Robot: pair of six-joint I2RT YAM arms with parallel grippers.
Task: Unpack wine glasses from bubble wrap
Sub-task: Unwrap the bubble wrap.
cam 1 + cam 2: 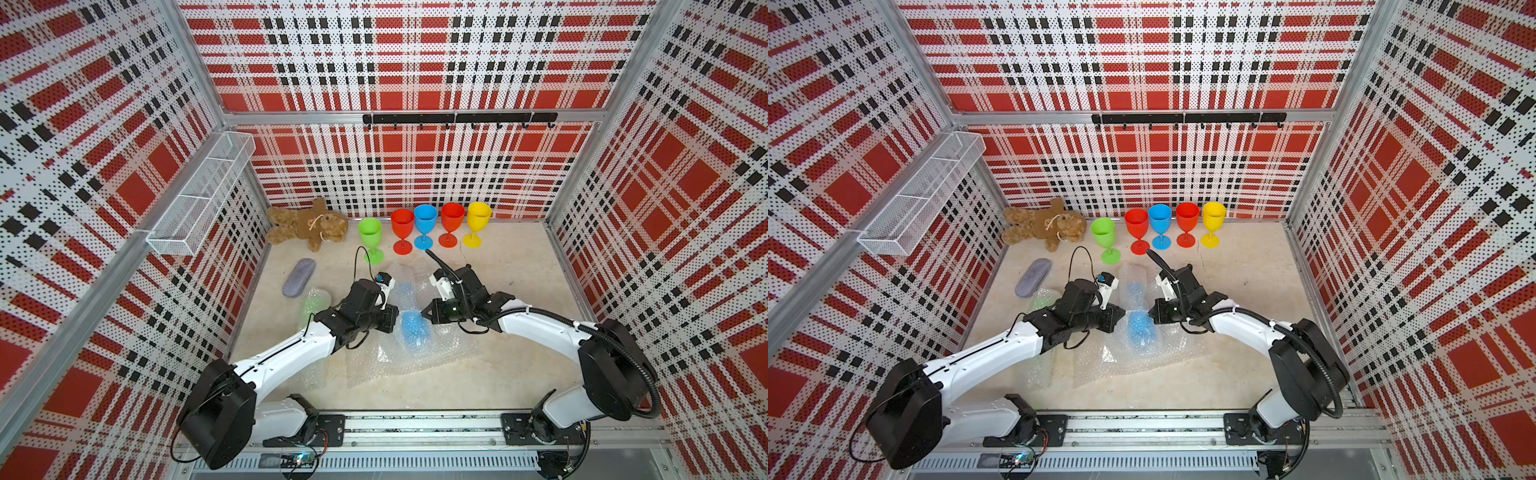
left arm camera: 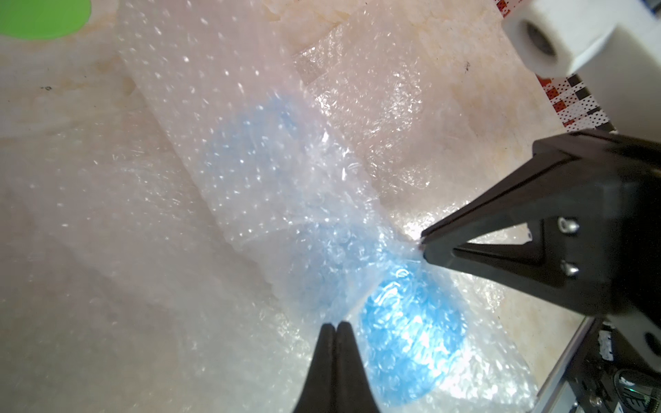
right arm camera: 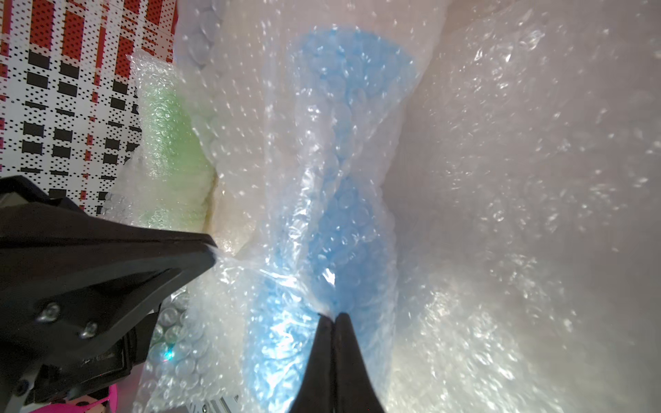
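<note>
Five opaque plastic stemmed goblets stand upright near the back of the pale desk [image 1: 519, 291]: green goblet [image 1: 370, 237], red goblet [image 1: 402, 227], blue goblet [image 1: 425, 223], second red goblet [image 1: 452, 221], yellow goblet [image 1: 478, 221]. Mid-desk, a clear bubble wrap roll [image 1: 400, 276] with a lying blue goblet [image 1: 412, 327] inside rests on loose flat sheets [image 1: 415, 365]. The left hand [image 1: 397, 318] and right hand [image 1: 424, 312] pinch its narrow waist from opposite sides.
</note>
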